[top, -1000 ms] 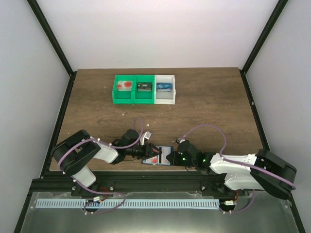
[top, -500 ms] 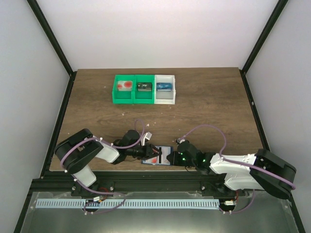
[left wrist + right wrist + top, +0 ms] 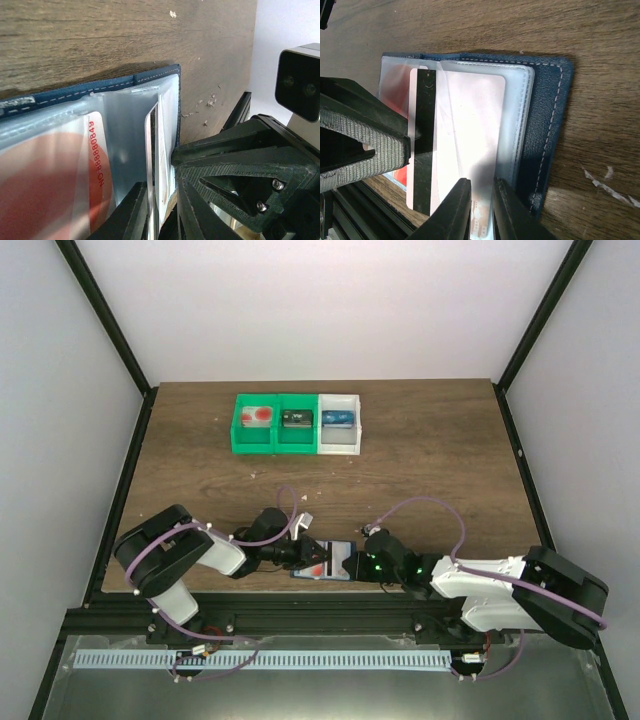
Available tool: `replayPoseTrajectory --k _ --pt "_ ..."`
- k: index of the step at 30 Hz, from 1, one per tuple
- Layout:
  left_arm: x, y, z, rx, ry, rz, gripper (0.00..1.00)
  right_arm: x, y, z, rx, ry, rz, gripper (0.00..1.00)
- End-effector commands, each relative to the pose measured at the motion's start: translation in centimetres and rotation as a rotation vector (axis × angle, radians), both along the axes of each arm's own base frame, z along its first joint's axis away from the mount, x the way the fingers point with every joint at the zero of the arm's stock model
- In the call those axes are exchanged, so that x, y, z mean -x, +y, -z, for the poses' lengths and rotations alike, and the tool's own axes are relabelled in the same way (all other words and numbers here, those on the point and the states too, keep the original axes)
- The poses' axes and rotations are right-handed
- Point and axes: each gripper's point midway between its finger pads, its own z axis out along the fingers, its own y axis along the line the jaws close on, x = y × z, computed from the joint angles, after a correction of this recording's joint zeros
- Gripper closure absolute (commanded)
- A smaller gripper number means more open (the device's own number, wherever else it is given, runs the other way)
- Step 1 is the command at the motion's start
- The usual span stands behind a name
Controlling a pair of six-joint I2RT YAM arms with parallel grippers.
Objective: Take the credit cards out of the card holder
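The dark blue card holder point(image 3: 326, 562) lies open near the table's front edge, between both grippers. In the right wrist view a white credit card point(image 3: 470, 115) with a black stripe sticks partly out of its clear sleeves point(image 3: 520, 100). My left gripper point(image 3: 159, 187) is closing on that card's edge point(image 3: 150, 145); one of its fingers point(image 3: 370, 145) presses on the stripe. A second credit card with a red circle point(image 3: 50, 185) sits in a sleeve. My right gripper point(image 3: 481, 185) is slightly open by the card holder's clear sleeve at its near end.
A green bin point(image 3: 275, 440) and a white bin point(image 3: 340, 445) stand at the back of the table. The green one has a pale card with red marks point(image 3: 258, 416) and a black item point(image 3: 295, 418); the white one has a blue item point(image 3: 338, 419). The metal frame rail point(image 3: 330, 615) lies just below the holder.
My left gripper's jaws have narrowed onto the white card's edge. The right gripper and the card holder have stayed in place.
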Motion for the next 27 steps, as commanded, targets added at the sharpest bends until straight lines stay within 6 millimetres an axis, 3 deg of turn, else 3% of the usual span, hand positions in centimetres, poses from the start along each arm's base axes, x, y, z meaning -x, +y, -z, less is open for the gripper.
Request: replayPoseTrajectory --k 1,9,18,27 --pt "0.0 -0.7 -0.8 0.037 -0.026 0.028 0.83 0.5 -0.7 1.2 0.041 0.022 0.0 0.85" --pt "0.2 -0.7 -1.1 0.044 -0.009 0.024 1.0 0.6 -1.1 1.3 0.044 0.024 0.01 0.85" --pt "0.6 0.2 -1.9 0.045 0.003 -0.005 1.0 0.6 -1.2 1.0 0.027 0.011 0.012 0.85" --pt "0.6 2.3 -2.6 -0.019 -0.016 -0.056 1.0 0.3 -1.5 -1.3 -0.02 -0.102 -0.018 0.83"
